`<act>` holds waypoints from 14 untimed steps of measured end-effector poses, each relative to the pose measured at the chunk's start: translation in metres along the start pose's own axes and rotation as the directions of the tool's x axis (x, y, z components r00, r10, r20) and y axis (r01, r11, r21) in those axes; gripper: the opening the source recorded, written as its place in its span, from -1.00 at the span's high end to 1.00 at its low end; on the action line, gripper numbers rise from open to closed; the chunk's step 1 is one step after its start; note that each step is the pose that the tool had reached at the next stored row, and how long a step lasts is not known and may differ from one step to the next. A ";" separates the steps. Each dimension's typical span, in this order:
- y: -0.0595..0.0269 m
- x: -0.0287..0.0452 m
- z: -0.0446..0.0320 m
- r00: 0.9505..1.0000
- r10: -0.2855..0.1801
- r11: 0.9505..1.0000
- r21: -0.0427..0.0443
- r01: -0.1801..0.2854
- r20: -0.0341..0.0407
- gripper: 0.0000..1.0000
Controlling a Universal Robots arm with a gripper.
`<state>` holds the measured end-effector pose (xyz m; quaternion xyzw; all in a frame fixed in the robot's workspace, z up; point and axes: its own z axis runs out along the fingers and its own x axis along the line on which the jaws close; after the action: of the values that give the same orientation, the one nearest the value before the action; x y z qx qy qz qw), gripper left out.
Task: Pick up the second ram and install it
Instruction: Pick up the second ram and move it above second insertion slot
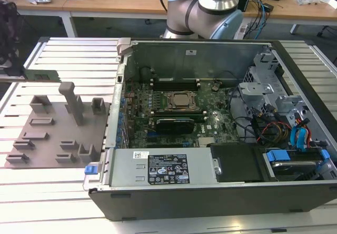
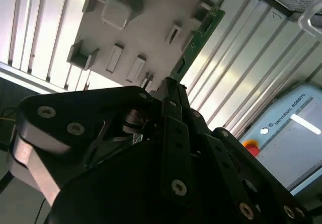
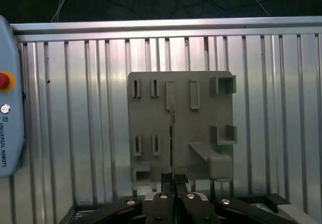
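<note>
exterior view: the second ram (image 1: 45, 75) hangs above the fixture plate (image 1: 52, 139); second wrist view: the pincer (image 2: 172, 85) pinches it near its middle; first wrist view: it runs edge-on over the plate, so a slack grip could swing it into a post (image 3: 211, 156).

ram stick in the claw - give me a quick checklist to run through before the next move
1. Claw shut on the ram stick: ok, it pinches it near its middle.
2. Stick in line with the claw: ok, the first wrist view shows it edge-on, running straight out.
3. Stick lifted off the grey fixture plate: looks ok, the exterior view shows it held above the plate.
4. Computer case open on top: ok, the motherboard is exposed.
5. Free ram slot beside the CPU socket: ok, the exterior view shows empty ones just above it.
</note>
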<state>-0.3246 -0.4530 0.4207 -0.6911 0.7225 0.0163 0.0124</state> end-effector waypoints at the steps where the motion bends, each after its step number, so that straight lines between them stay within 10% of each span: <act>1: -0.0133 -0.0006 0.0000 1.000 0.000 1.000 0.000 0.000 0.000 0.76; 14: -0.1194 -0.0053 0.0002 1.000 0.000 1.000 -0.001 0.000 -0.001 0.76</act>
<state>-0.2052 -0.4529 0.4199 -0.6910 0.7226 0.0164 0.0114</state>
